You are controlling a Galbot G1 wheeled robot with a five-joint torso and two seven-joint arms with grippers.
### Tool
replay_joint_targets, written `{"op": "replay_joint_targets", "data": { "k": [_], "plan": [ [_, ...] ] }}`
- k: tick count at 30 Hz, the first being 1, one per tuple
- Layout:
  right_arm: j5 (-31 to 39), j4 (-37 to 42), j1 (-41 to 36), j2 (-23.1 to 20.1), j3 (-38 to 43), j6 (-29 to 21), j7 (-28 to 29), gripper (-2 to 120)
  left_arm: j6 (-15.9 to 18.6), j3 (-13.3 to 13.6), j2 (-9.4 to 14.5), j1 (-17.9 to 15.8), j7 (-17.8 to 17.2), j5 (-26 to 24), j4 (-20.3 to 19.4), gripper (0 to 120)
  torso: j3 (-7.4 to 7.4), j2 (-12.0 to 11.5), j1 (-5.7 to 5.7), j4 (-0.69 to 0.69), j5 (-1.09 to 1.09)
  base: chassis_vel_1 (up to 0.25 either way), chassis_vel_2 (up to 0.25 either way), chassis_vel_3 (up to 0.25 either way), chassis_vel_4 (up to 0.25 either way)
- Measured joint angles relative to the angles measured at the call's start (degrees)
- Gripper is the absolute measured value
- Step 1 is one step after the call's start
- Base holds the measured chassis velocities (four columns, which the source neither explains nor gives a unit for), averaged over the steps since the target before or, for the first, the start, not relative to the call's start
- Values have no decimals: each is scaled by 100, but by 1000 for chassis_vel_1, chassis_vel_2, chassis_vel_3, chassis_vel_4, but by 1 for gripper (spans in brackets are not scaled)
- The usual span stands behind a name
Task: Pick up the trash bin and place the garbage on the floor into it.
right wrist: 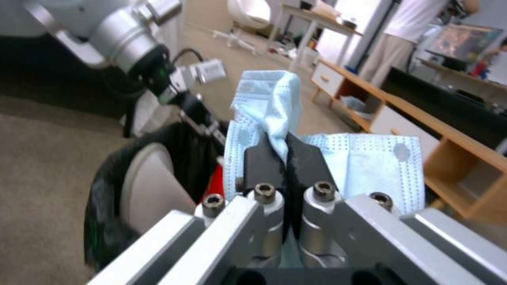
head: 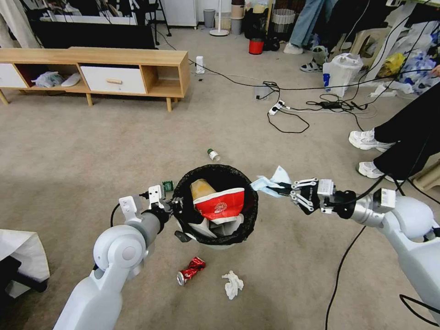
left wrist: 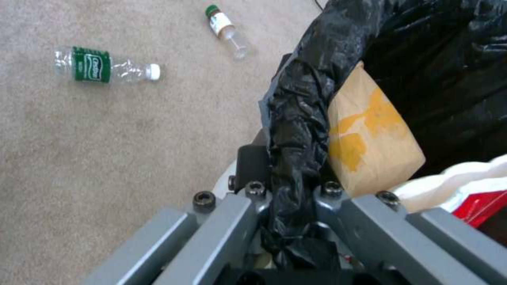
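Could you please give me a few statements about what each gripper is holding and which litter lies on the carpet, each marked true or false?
1. The left gripper is clamped on the trash bin rim. True.
2. The right gripper is open and empty. False: it is shut on the blue mask.
3. The crushed red can lies inside the bin. False: it lies on the floor beside a white tissue.
4. The red-white paper carton sits in the bin. True.
5. A clear green-labelled bottle lies on the carpet. True.
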Motion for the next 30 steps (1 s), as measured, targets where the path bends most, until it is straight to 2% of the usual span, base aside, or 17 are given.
{"op": "replay_joint_targets", "data": {
  "k": [9,23,30],
  "plan": [
    [215,-92,949,77,-826,-91,68,0,3,44,-22,-6,0,6,67,3,0,0,0,0,0,0,0,0,0],
    [279,-271,1708,275,-1524,-130,78,0,3,171,-95,-70,4,69,175,3,0,0,0,-1,1,0,0,0,0],
    [282,-512,2246,523,-2209,-140,73,0,3,186,-97,-78,16,95,200,3,0,0,0,0,0,0,0,0,0]
  ]
}}
